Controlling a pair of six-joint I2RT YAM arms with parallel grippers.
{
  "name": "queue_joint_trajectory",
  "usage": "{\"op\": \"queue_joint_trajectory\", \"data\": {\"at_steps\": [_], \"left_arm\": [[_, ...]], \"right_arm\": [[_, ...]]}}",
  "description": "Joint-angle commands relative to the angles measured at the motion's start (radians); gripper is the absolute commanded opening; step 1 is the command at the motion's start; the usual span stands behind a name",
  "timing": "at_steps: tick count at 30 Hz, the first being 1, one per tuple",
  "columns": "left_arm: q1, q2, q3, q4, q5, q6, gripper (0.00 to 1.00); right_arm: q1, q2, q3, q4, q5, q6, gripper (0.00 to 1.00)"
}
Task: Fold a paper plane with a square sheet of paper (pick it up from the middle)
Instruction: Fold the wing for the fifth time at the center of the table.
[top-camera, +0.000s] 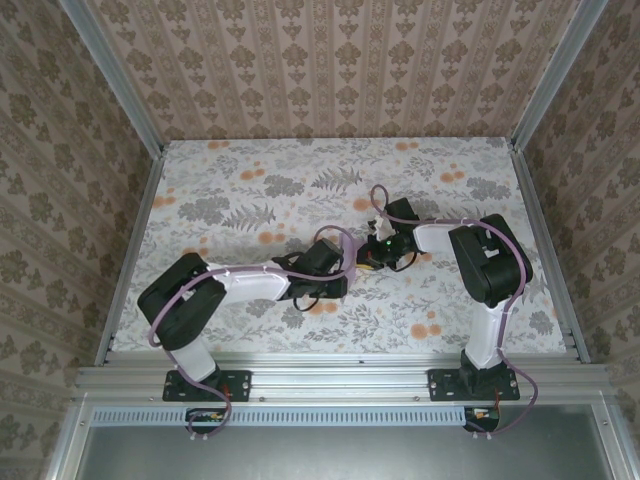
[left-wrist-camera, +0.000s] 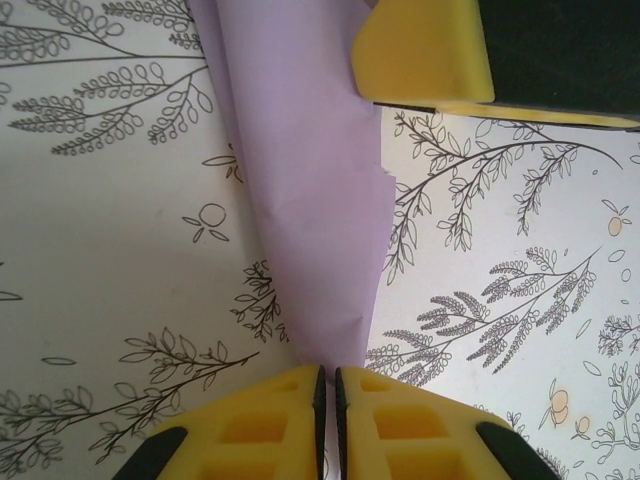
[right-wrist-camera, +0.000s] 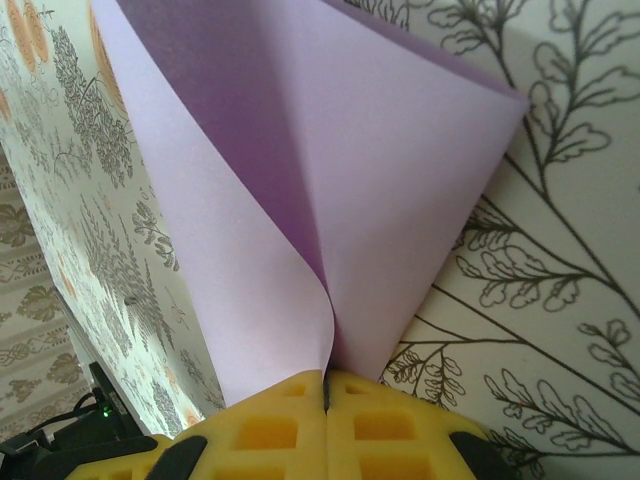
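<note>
Top external view: floral table bears the left arm reaching from 7 o'clock and the right arm from 5 o'clock. They meet just right of centre. The lavender sheet of paper is curled and spans between them. Left gripper is slightly open at its narrow end at 6 o'clock, left wrist view. Right gripper is pinched on the opposite end at 6 o'clock, right wrist view.
</note>
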Motion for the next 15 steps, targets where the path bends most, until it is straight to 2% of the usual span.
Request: {"op": "queue_joint_trajectory", "data": {"at_steps": [1, 15], "left_arm": [[-0.01, 0.03, 0.014, 0.016, 0.014, -0.013, 0.13], [-0.033, 0.063, 0.053, -0.026, 0.001, 0.012, 0.13]], "right_arm": [[0.001, 0.082, -0.049, -0.047, 0.146, -0.002, 0.0], [-0.004, 0.087, -0.06, -0.032, 0.149, 0.003, 0.0]]}}
